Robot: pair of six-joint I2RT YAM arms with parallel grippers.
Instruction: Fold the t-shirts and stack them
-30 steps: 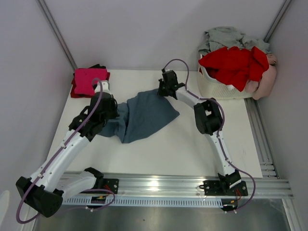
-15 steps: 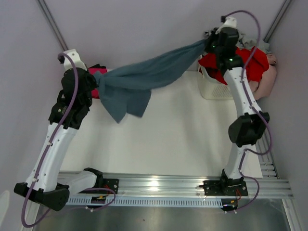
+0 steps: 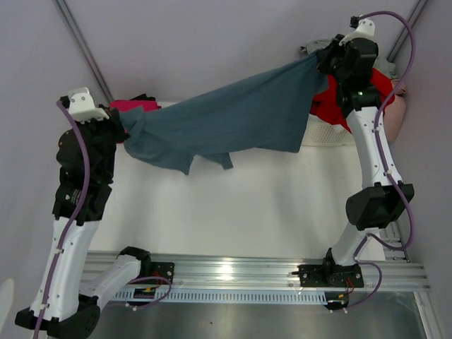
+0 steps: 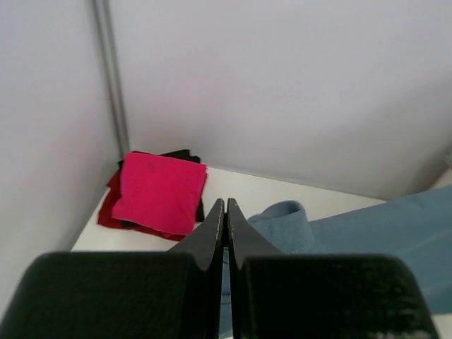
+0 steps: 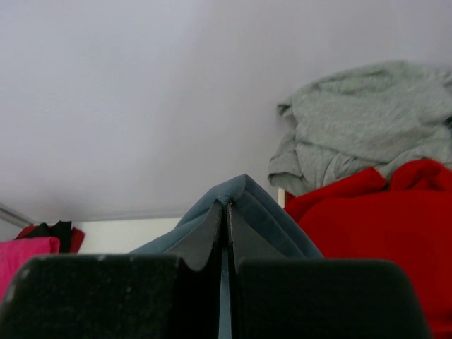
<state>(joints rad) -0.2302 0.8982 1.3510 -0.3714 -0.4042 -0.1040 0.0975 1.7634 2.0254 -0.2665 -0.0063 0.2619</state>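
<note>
Change: a second ago the slate blue-grey t-shirt (image 3: 233, 120) lay bunched on the table (image 3: 247, 212) between low arms. Now it hangs in the air, pulled wide from 10 o'clock to 1 o'clock in the top view.
Meaning: the shirt looks opened out and ready to be laid flat. No fold has been made in it yet.
Left gripper (image 4: 226, 205): jaws pressed together on the shirt's left edge.
Right gripper (image 5: 227, 206): jaws pinched on a ridge of the same cloth.
Left arm: raised steeply at 9 o'clock, wrist high.
Right arm: stretched tall toward 1 o'clock, over the laundry basket (image 3: 325, 133).
Slack: a loose flap droops at the middle, above the table.
Finished stack: the magenta t-shirt (image 4: 159, 191) lies folded on top at 10 o'clock.
Waiting: the red t-shirt (image 5: 381, 219) and grey t-shirt (image 5: 360, 120) sit heaped in the basket.
</note>
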